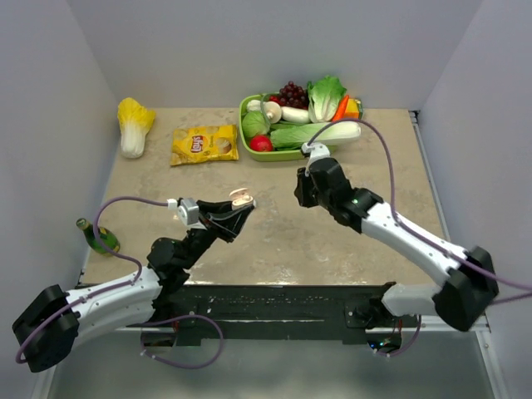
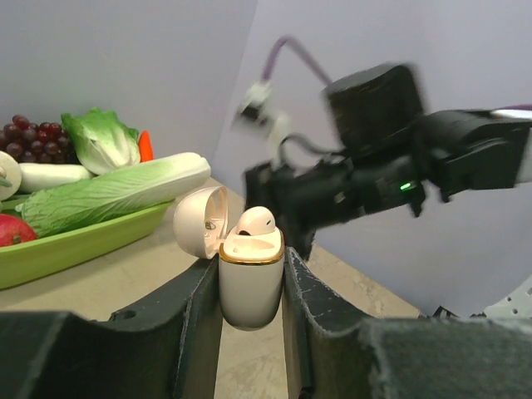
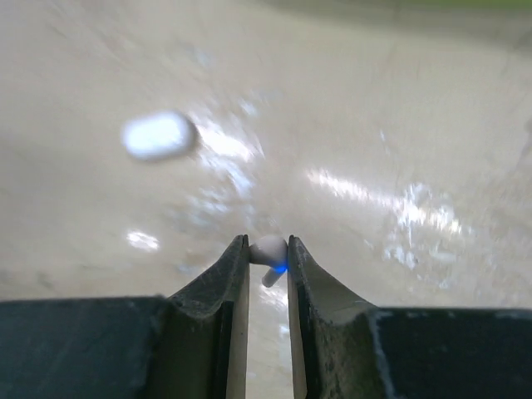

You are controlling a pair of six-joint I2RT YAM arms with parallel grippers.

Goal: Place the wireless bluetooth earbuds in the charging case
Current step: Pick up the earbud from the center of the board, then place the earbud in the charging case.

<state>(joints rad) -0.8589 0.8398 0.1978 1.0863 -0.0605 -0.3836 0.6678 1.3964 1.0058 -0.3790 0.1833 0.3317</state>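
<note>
Beige tabletop (image 1: 274, 245): your left gripper (image 2: 251, 278) is clamping the charging case (image 2: 249, 291) upright, lid open, one earbud (image 2: 255, 220) seated; your right gripper (image 3: 268, 259), further right, is pinching the second earbud (image 3: 268, 248) for insertion.

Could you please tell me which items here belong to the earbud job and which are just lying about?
Job: open charging case in left tool, one earbud sitting inside; second earbud pinched in right tool.
Lying about: green tray of vegetables, chips bag, cabbage, green bottle.
</note>
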